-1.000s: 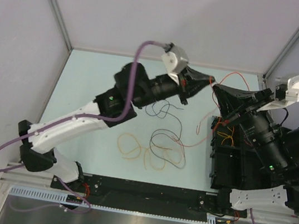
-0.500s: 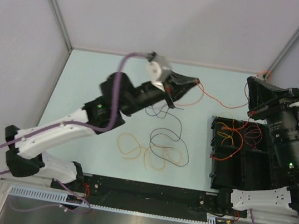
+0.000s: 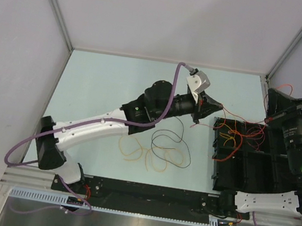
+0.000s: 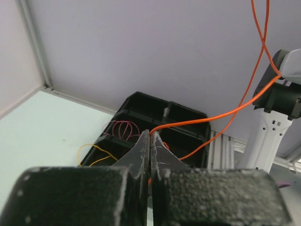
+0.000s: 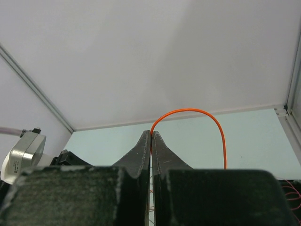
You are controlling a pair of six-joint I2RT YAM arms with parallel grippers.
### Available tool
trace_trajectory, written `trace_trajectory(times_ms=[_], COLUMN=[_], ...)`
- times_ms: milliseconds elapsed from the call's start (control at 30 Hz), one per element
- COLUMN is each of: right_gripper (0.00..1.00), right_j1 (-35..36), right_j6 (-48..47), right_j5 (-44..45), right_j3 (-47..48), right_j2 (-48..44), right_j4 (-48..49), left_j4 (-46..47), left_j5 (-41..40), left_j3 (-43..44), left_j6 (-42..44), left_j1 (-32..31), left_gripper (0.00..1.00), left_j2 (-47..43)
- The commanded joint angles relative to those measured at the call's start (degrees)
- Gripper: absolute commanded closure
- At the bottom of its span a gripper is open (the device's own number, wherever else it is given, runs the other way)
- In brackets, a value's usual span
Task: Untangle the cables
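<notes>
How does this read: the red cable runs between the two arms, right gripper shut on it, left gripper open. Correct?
Not quite. The left gripper is not open: the left wrist view shows its fingers closed together on the red cable. The rest stands: the right gripper is shut on it, and it runs between the two arms.

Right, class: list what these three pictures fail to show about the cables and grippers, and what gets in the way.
Top view: how the cables in the tray cross; too thin to trace.
Left wrist view: the red cable, pinched by the left gripper, runs off the top edge.
Right wrist view: the red cable arcs from the right gripper, then drops behind its body; the rest is hidden.
</notes>
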Motion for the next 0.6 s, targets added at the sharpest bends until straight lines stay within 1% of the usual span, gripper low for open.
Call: trace_trajectory(times_ms=[0,67,267,433,567], right_gripper=[1.00,1.00,1.00,1.00,1.00], right_j1=[0.28,0.36,0.28,0.72,1.51], right_j6=[4.29,7.11,9.57,15.02,19.16], right_j5=[4.48,5.79,10.55,11.08,11.16], right_j3=[-1.91,-2.00,-2.44,-2.53,-2.96], right_j2=[-2.77,-3.65,-4.71,-5.94,-6.99], right_j4=[-2.53,-4.92,-10.45,-16.08,-20.48], left_j4=[4.04,4.30,5.71,3.43,3.69], left_j5=[4.87,5.74,7.42,7.68,7.51], left_j3=[4.17,5.49,8.83,13.22,14.19], left_j6=[-4.48,-5.09,-6.76,-6.24,-6.58], left_j1=[-1.46,-2.08,-4.36,-6.30,-6.74], left_gripper=[1.00,1.00,1.00,1.00,1.00], left_j2=[4.66,7.38,12.40,17.50,19.87])
